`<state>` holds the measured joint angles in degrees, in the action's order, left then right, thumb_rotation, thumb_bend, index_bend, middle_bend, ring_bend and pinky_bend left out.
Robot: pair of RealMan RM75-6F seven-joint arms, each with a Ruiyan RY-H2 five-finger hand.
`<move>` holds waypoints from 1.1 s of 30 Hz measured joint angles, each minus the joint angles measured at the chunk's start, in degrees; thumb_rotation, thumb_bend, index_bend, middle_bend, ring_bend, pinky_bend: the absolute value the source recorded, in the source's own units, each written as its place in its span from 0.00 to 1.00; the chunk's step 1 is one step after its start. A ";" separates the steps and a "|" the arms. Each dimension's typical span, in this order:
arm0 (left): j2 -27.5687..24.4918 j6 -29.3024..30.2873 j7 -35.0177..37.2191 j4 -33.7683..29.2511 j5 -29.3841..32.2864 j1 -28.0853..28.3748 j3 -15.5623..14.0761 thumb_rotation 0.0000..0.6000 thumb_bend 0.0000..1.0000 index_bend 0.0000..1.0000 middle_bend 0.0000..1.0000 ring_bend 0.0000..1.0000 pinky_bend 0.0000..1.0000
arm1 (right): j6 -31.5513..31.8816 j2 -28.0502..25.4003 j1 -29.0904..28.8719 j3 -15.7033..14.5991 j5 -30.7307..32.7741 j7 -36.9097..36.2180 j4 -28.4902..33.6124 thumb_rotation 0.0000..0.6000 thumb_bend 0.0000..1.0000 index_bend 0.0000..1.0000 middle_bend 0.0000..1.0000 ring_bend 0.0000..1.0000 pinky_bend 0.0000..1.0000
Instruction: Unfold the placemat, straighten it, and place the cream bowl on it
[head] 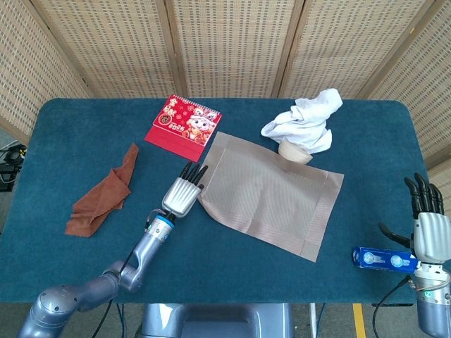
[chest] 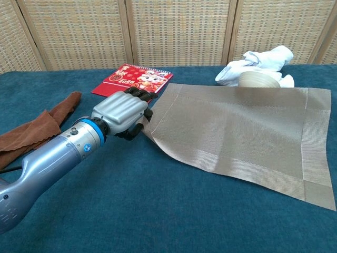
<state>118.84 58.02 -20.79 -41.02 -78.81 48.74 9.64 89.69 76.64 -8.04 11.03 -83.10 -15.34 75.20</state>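
The tan placemat lies unfolded and skewed on the blue table, its far edge touching the cream bowl. That bowl sits in front of a white cloth. My left hand grips the mat's left corner with curled fingers. In the chest view the left hand holds the placemat edge slightly raised, and the cream bowl shows behind the mat in front of the white cloth. My right hand stands at the table's right front edge, fingers spread and holding nothing.
A red calendar lies behind the left hand, close to the mat's far left corner. A crumpled brown cloth lies at the left. A blue packet rests beside my right hand near the front edge.
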 measured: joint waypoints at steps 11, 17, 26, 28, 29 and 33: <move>-2.40 2.53 -0.43 -2.80 -1.58 -1.88 -1.63 1.00 0.58 0.63 0.00 0.00 0.00 | -0.04 0.06 -0.03 -0.28 -0.41 0.29 0.07 1.00 0.24 0.10 0.00 0.00 0.00; -5.77 4.55 -1.26 -6.99 -2.54 -4.50 -3.49 1.00 0.58 0.63 0.00 0.00 0.00 | 0.37 0.10 -0.02 -0.55 -1.09 0.75 0.56 1.00 0.24 0.10 0.00 0.00 0.00; -12.33 8.16 -5.39 -18.35 -3.08 -10.98 -7.34 1.00 0.58 0.64 0.00 0.00 0.00 | 1.66 -0.02 0.22 -1.42 -3.00 1.74 2.19 1.00 0.24 0.10 0.00 0.00 0.00; -13.21 8.63 -6.51 -20.56 -2.97 -11.92 -7.80 1.00 0.58 0.65 0.00 0.00 0.00 | 2.04 -0.05 0.31 -1.65 -3.51 1.95 2.59 1.00 0.24 0.10 0.00 0.00 0.00; -13.76 8.91 -7.39 -22.09 -2.84 -12.49 -8.05 1.00 0.58 0.65 0.00 0.00 0.00 | 2.21 -0.07 0.36 -1.74 -3.70 2.02 2.76 1.00 0.24 0.10 0.00 0.00 0.00; -15.27 9.28 -10.50 -27.34 -1.75 -14.05 -8.48 1.00 0.58 0.66 0.00 0.00 0.00 | 2.81 -0.24 0.54 -2.01 -4.37 2.12 3.35 1.00 0.24 0.10 0.00 0.00 0.00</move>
<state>103.57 67.30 -31.30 -68.36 -80.57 34.68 1.17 92.50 76.40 -7.50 9.02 -87.46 -13.22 78.55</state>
